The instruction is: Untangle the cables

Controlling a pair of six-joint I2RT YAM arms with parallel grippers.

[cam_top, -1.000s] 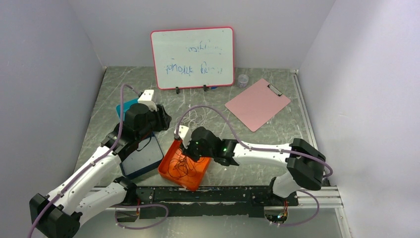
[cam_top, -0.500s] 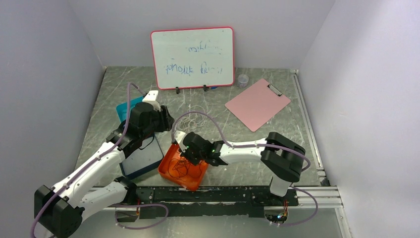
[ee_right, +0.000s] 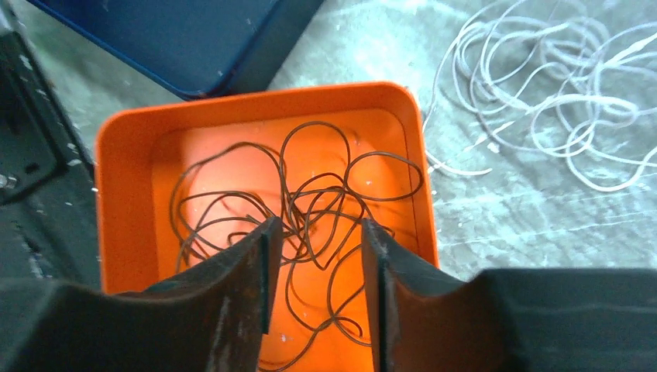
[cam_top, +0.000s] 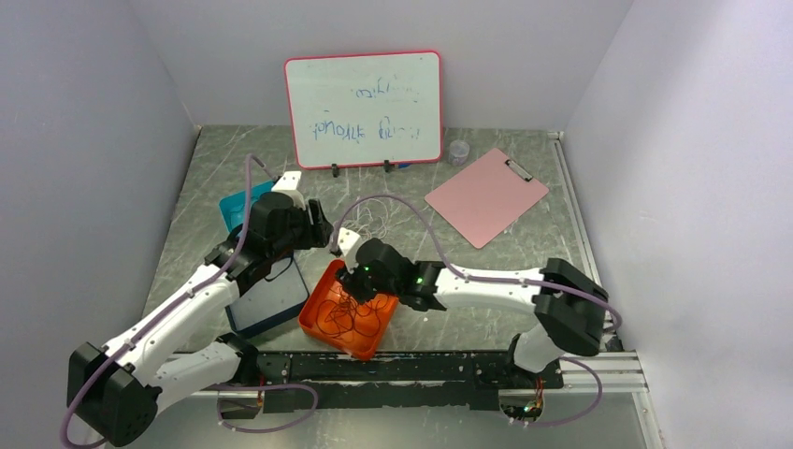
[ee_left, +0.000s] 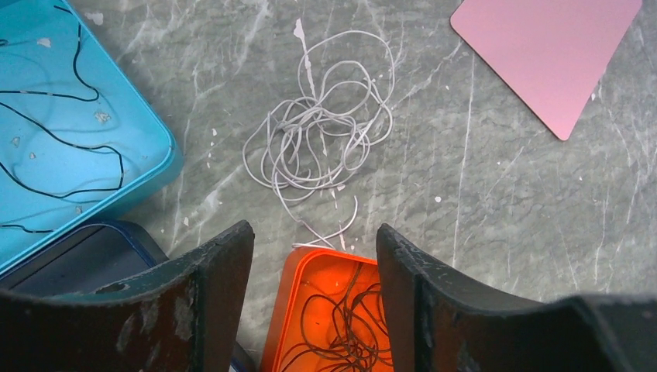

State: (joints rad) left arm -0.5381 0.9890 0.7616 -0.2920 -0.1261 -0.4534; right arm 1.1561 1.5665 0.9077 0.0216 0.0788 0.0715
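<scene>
at 12 o'clock from the orange tray [ee_right: 108,155], on the bare table, white cable [ee_left: 325,132] lies in a loose heap, with one tail just beside the tray's rim. dark cable [ee_right: 302,194] coils inside that tray. black cable [ee_left: 70,143] lies spread in the teal tray [ee_left: 159,143] at 10 o'clock.

right gripper [ee_right: 316,232] hangs over the dark cable, jaws spread, nothing between them. left gripper [ee_left: 314,244] hovers over the gap between tray and white heap, jaws spread too, empty.

handling, judged: all are light, limp and thin. loops will likely drag neighbours along and slip from a shallow pinch. best hold looks like a free end or outer loop, not the crossed middle.

left wrist view shows the black cable's run, which the right wrist view misses. right wrist view shows the dark cable's crossings plainly. top view mostly hides the black cable under the left arm, but not the dark one.
</scene>
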